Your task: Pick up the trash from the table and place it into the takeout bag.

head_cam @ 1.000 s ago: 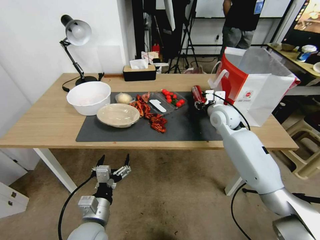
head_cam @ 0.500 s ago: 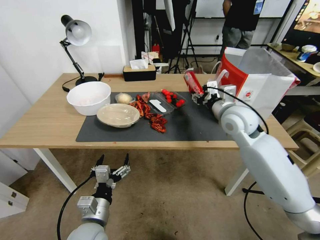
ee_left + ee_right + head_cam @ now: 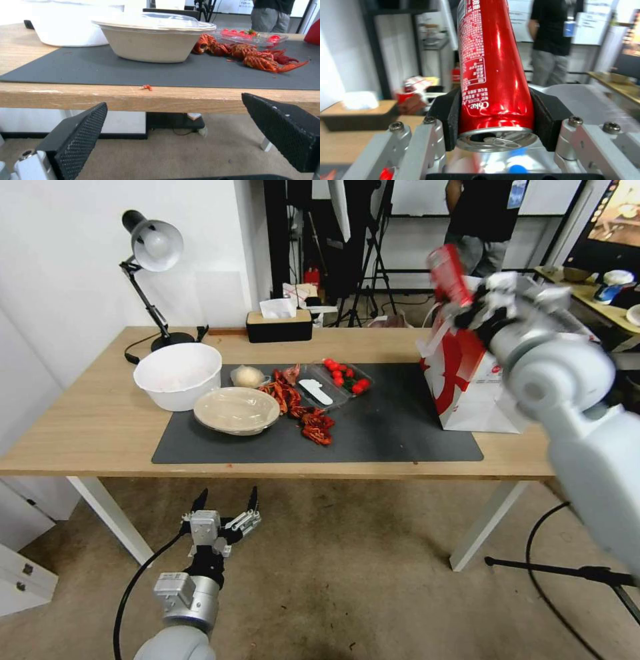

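Right gripper is raised above the bench, over the near-left edge of the takeout bag — its fingers clamped on either side of the red soda can. In the right wrist view the can stands between the two black pads, gripped near its opened end, the rest of it reaching away from the gripper. In the head view the can tilts, its far end leaning toward the robot's left.

The bag stands at the right end of the bench, partly on the dark grey mat, its mouth open upward.

Left on the bench: beige lidded bowl on the mat, a white bowl just beside it on the wood, red crayfish shells scattered mid-mat, a clear tray holding small red fruit, and a small clear tub behind the beige bowl. A desk lamp and a tissue box sit along the far edge.

Left gripper is held level in front of the bench's near edge, over the floor — fingers spread wide, nothing between them.
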Robot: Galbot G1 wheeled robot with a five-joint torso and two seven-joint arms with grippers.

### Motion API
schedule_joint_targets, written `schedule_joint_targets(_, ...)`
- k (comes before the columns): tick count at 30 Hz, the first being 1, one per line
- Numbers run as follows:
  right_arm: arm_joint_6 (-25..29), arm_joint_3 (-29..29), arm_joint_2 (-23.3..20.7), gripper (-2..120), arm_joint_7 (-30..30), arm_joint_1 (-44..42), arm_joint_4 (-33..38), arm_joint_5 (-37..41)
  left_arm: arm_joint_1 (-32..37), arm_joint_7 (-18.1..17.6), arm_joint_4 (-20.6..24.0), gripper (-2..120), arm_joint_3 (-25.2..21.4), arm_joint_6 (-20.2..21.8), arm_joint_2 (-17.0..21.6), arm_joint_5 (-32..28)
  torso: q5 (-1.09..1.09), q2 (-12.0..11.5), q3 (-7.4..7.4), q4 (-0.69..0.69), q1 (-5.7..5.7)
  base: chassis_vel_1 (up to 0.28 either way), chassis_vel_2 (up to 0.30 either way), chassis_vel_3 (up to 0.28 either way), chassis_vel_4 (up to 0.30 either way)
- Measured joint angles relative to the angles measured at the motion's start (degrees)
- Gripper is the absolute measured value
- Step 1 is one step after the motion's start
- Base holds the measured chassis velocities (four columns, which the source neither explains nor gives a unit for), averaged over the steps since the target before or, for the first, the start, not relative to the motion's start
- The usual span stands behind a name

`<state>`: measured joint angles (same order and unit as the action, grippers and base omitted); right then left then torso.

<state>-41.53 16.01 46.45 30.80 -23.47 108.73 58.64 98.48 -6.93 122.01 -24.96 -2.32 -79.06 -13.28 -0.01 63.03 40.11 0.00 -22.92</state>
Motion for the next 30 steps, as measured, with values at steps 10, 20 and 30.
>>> schedule_joint_targets(10, -0.41, 1.06, -3.43, 43, 9.56, 0.4, -2.98, 11.2, -0.17, 0.15, 0.05, 100, 0.55, 0.2, 0.0, 0.36, 0.02, 0.0, 0.0, -0.01, 0.0, 0.0, 0.0, 0.0, 0.0)
schedule_joint_targets(20, -0.41, 1.41, -3.46, 60, 9.78, -1.87, -3.4, 12.7, 0.17, 0.37, 0.37, 100, 0.65, 0.24, -0.02, 0.57, 0.01, 0.0, 0.0, 0.0, 0.0, 0.0, 0.0, 0.0, 0.0)
schedule_joint_targets(30, -0.39, 1.73, -3.51, 97, 7.73, -3.94, -2.11, 10.04, 0.5, 0.47, 1.09, 100, 0.48, 0.22, -0.11, 0.55, 0.01, 0.0, 0.0, 0.0, 0.0, 0.0, 0.0, 0.0, 0.0)
